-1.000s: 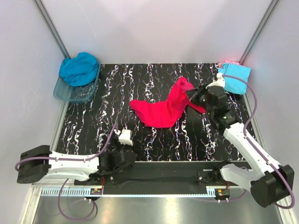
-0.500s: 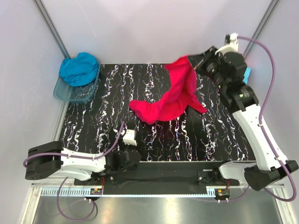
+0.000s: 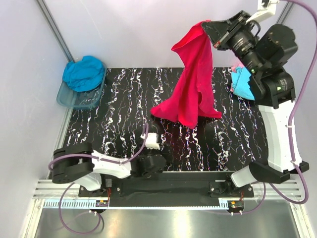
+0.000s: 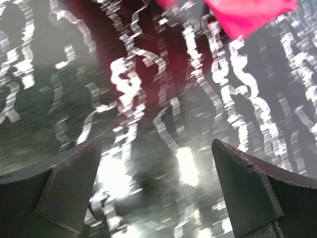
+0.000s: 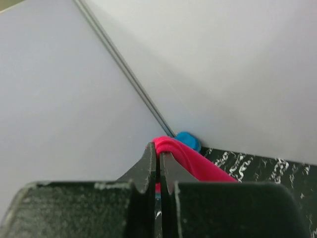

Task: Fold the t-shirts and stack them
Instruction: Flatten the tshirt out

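Note:
The bright pink-red t-shirt (image 3: 194, 82) hangs in a long drape from my right gripper (image 3: 207, 27), which is raised high at the back right and shut on its top edge. Its lower end still rests on the table. In the right wrist view the fingers (image 5: 150, 163) pinch a rolled fold of that cloth (image 5: 193, 159). My left gripper (image 3: 164, 154) is low near the front edge, open and holding nothing; its wrist view shows the shirt's hem (image 4: 247, 15) farther back. A teal-blue t-shirt (image 3: 83, 73) fills the tub. A light cyan t-shirt (image 3: 242, 85) lies at the back right, partly behind the right arm.
The clear bluish tub (image 3: 74, 99) stands at the back left corner of the black marbled table (image 3: 119, 114). Grey walls with metal posts (image 3: 54, 29) close in the back and sides. The right arm (image 3: 277, 129) stands tall along the right edge.
My right arm has risen up and back with the pink-red shirt, pulling it from a flat heap into a hanging drape. The left arm has swung right along the near edge.

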You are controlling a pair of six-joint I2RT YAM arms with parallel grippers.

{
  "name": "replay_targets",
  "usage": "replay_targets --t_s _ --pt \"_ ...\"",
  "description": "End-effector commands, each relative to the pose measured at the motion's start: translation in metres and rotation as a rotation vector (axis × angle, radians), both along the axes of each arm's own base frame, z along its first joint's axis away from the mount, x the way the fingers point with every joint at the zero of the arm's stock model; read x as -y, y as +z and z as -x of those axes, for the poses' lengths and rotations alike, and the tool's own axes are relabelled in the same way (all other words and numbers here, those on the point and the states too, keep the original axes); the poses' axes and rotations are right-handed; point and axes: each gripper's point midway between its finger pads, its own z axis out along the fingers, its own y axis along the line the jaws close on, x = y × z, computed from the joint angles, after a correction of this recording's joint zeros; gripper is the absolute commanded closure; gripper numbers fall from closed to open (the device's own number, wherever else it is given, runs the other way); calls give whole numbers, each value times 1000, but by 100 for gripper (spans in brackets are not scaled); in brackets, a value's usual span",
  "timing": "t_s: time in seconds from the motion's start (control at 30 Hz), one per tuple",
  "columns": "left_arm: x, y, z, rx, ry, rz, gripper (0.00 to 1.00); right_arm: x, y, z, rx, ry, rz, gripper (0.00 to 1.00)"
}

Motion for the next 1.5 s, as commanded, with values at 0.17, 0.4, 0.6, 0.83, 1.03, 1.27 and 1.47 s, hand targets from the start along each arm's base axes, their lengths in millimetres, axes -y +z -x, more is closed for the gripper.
replay_targets --t_s 0.17,0.4,0.6,0.83,1.03,1.27,1.47 --pt "30 53 -46 127 269 101 1 -9 44 50 160 136 22 100" --pt "39 70 -102 164 312 5 1 -1 20 49 135 90 60 100" --pt "33 94 -113 196 263 38 1 -3 16 43 128 84 75 100" --pt "19 92 -106 191 253 54 1 -9 11 29 101 86 70 100" --pt "29 139 -92 219 207 125 1 -13 11 13 89 66 74 100" --pt "53 187 -74 288 88 164 1 -14 54 21 188 89 21 100" --pt "54 163 -68 264 70 145 1 -23 101 73 371 262 -47 100"
